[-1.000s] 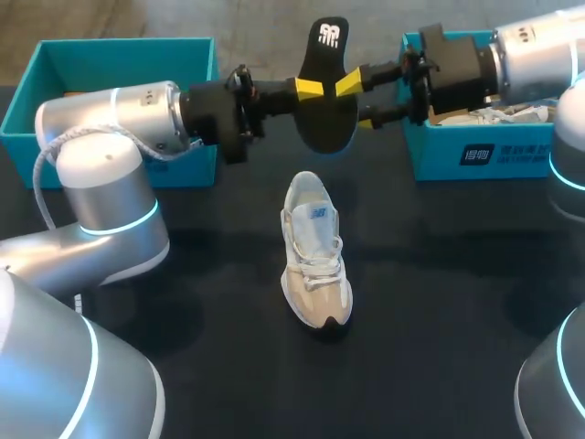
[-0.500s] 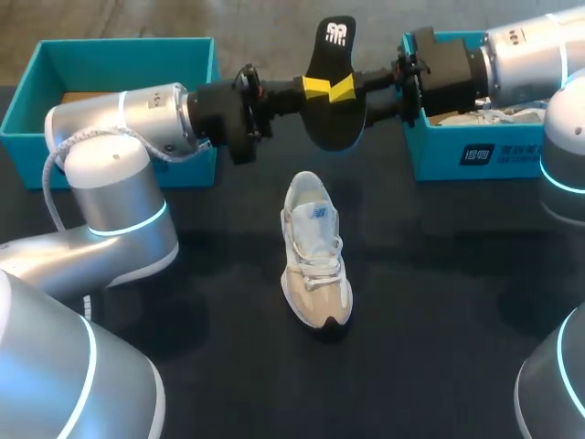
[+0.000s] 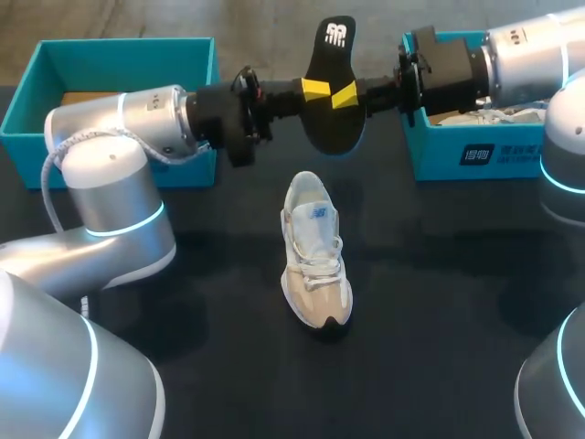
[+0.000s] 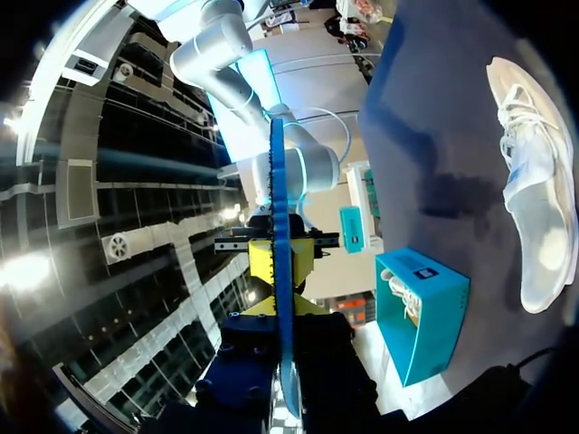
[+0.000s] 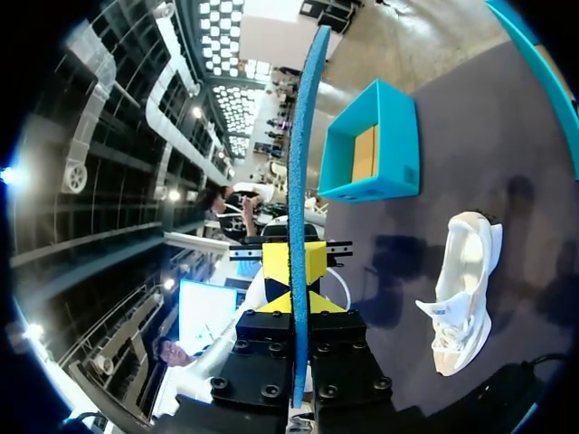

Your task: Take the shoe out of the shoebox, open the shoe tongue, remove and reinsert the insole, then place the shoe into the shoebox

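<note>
Insole point(image 3: 335, 46) clamped by L gripper point(image 3: 315, 89), R gripper point(image 3: 345, 94)

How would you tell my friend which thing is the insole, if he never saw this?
On the table, two blue boxes stand at the far side, with a white shoe in front. Above the shoe, the left gripper and right gripper pinch the insole between them. It is the only flat black thing up in the air.
</note>
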